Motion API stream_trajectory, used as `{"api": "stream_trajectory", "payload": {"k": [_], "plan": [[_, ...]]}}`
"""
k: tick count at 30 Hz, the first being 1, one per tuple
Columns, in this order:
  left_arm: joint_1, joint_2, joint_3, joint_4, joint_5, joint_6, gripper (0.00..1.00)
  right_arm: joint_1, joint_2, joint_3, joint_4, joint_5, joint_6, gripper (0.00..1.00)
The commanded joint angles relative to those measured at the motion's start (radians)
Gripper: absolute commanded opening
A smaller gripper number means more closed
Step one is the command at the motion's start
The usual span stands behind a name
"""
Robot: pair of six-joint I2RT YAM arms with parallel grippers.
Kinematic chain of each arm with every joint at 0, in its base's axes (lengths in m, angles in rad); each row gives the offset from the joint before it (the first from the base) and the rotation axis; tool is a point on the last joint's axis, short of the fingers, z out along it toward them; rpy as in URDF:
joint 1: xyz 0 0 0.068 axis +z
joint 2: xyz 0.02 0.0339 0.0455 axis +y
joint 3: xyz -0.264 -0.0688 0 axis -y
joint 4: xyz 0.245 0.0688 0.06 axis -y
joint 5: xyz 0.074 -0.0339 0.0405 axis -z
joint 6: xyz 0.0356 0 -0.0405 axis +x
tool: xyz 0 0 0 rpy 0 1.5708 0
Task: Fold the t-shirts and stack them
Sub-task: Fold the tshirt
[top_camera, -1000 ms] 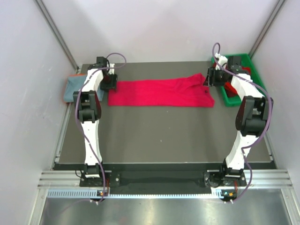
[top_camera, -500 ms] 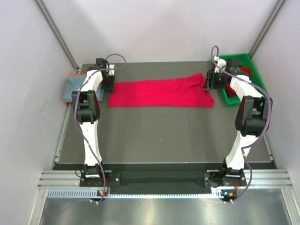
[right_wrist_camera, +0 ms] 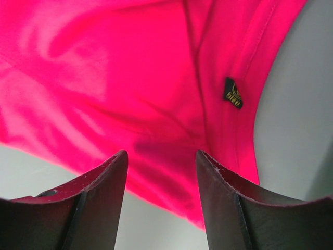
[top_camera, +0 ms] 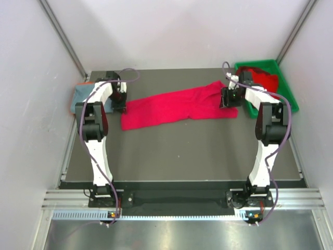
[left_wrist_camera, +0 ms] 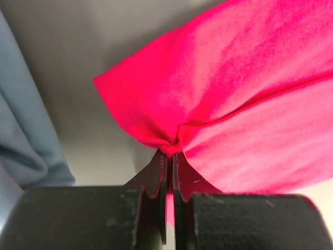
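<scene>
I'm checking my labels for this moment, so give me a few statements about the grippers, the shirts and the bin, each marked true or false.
1. The left gripper pinches an end of the red shirt. True.
2. The right gripper is shut on that shirt. False: its jaws stand apart above the cloth.
3. A grey-blue shirt lies at the table's left edge, beside the left gripper. True.
4. The green bin holds nothing. False: red cloth lies in it.
</scene>
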Motion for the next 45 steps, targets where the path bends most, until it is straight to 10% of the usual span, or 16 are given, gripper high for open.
{"api": "stream_trajectory", "payload": {"k": [1, 32, 38, 45], "plan": [[0.001, -0.094, -0.029, -0.061, -0.004, 0.023, 0.00, 0.016, 0.025, 0.077, 0.015, 0.039, -0.018, 0.56], [-0.072, -0.428, -0.450, -0.090, -0.044, 0.065, 0.00, 0.059, 0.353, 0.500, -0.022, 0.041, -0.006, 0.57], [-0.104, -0.503, -0.464, -0.099, -0.169, 0.068, 0.42, 0.056, 0.364, 0.554, -0.014, 0.082, -0.018, 0.57], [-0.103, -0.574, -0.404, -0.069, -0.289, 0.094, 0.48, 0.058, 0.222, 0.504, -0.016, 0.104, -0.020, 0.57]]}}
